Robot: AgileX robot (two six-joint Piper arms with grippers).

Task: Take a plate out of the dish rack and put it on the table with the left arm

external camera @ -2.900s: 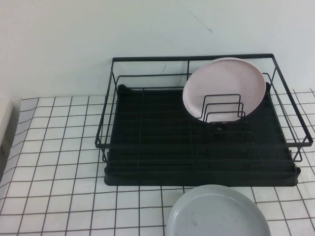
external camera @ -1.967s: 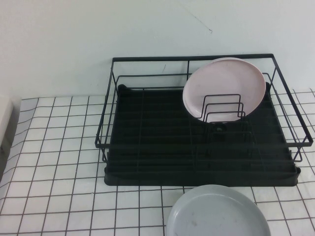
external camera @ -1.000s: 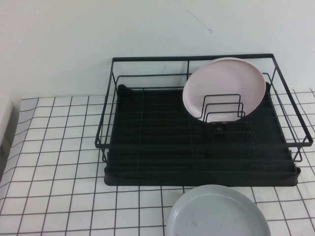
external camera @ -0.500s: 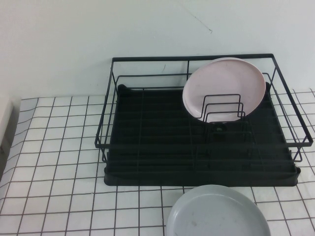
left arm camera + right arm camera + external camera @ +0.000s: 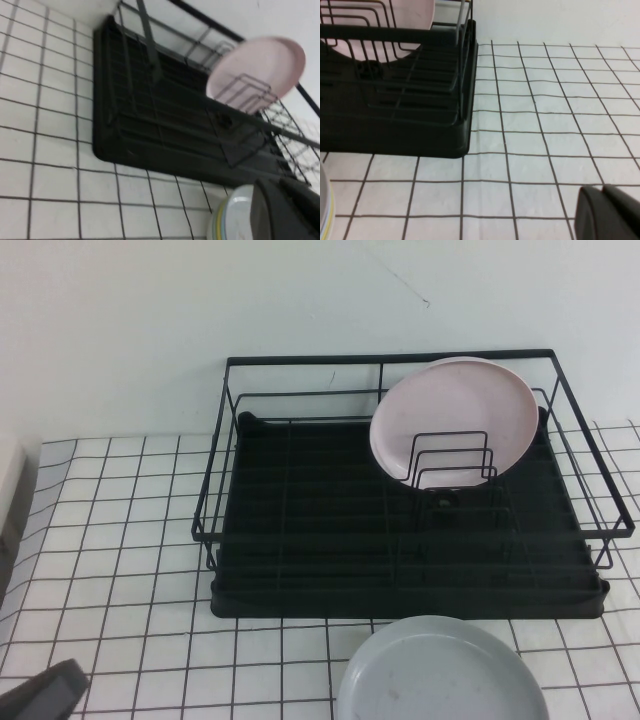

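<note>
Landmark = dish rack (image 5: 410, 500), black wire frame w/ black tray base, sitting on the gridded table (image 5: 120, 540) up against the wall.

Plate (image 5: 455, 420), pale pink, stands on edge inside the rack, right-rear part, leaning behind the small wire dividers (image 5: 452, 462); top rim pokes a bit above the rack's top rail. Not touched by anything. Grey-blue plate (image 5: 440, 670) lies flat on top of a stack of plates just in front of the rack's front-right edge, not the target.

Left arm (image 5: 45, 695): only a dark grey bit shows in the high view, well off the rack's front-left corner, low at the frame edge. Left gripper (image 5: 285, 210) is a dark blur in its wrist view, facing the rack from the front-left side; can't tell finger state, holds nothing visible. Right gripper (image 5: 607, 212): dark tip only, over bare table beside the rack's right side, looks parked; finger state can't tell, nothing in it.

Step in hand (judgement): approach, task barely begun. To do well: come over the rack's top rail, not through the side wires; open wide enough for the rim; pinch the plate's upper rim where it clears the rail; lift straight up till the bottom clears the dividers, then swing out left-front of the rack to bare grid. Avoid setting it on the grey-blue plate. Risk: thin matte rim may slip or snag on the dividers.

Brands/labels/writing: none readable anywhere.
</note>
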